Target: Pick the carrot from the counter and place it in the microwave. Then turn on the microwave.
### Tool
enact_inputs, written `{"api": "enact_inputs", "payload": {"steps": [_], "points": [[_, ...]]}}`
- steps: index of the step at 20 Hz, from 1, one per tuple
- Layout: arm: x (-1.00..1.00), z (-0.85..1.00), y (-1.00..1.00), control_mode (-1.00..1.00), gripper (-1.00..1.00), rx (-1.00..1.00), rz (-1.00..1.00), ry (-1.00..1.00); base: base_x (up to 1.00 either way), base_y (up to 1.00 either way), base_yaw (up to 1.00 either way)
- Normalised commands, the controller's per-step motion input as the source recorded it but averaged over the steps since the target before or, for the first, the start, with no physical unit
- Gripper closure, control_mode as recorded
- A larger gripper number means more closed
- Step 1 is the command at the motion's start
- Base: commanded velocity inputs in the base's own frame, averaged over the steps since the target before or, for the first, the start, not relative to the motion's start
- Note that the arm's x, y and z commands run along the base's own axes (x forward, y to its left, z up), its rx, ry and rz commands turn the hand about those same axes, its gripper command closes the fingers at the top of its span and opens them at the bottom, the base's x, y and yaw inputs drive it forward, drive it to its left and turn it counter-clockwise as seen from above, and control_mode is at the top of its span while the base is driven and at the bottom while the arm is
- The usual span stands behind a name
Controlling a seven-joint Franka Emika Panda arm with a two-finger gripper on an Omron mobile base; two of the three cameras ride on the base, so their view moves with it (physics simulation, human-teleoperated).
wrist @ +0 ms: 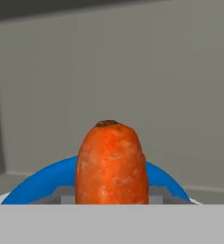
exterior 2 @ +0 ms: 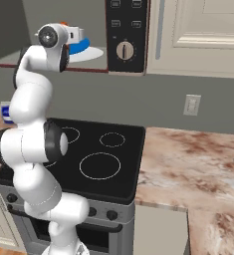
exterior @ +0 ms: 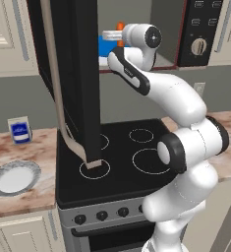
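My gripper (exterior: 107, 35) is inside the open microwave (exterior: 200, 29), shut on the carrot (wrist: 111, 164). The stubby orange carrot stands upright in the hand view, just over the blue-and-white plate (wrist: 37, 186) on the microwave floor. I cannot tell whether the carrot touches the plate. A bit of orange carrot (exterior 2: 63, 23) shows beside the hand, above the plate (exterior 2: 88, 50). The black door (exterior: 72, 74) is swung wide open to the left. The round silver knob (exterior 2: 124, 50) sits on the control panel to the right of the cavity. The marbled counter (exterior 2: 188, 159) lies below.
A black stovetop (exterior: 122, 157) with white ring burners lies under the microwave. A white plate (exterior: 14, 177) and a blue-labelled carton (exterior: 19, 130) stand on the left counter. The open door hangs over the stove's left side. A wall outlet (exterior 2: 190, 104) is on the backsplash.
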Motion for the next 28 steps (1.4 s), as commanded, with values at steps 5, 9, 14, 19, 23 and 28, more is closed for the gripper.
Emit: {"api": "enact_inputs", "payload": {"steps": [5,9,14,19,23,28], "points": [[0.00,-0.02,0.03,-1.00,-1.00,0.00,0.00,0.00,0.00,0.00,0.00],[0.00,0.00,-0.02,-1.00,-1.00,0.00,0.00,0.00,0.00,0.00,0.00],[0.00,0.06,-0.10,-1.00,-1.00,0.00,0.00,0.00,0.00,0.00,0.00],[-0.10,0.23,-0.09,-1.00,-1.00,0.00,0.00,-0.02,0.00,0.00,0.00],[-0.37,0.16,-0.02,-1.00,-1.00,0.00,0.00,-0.05,0.00,0.00,0.00],[-0.58,-0.03,0.00,-1.00,-1.00,0.00,0.01,-0.07,0.00,0.00,0.00]]}}
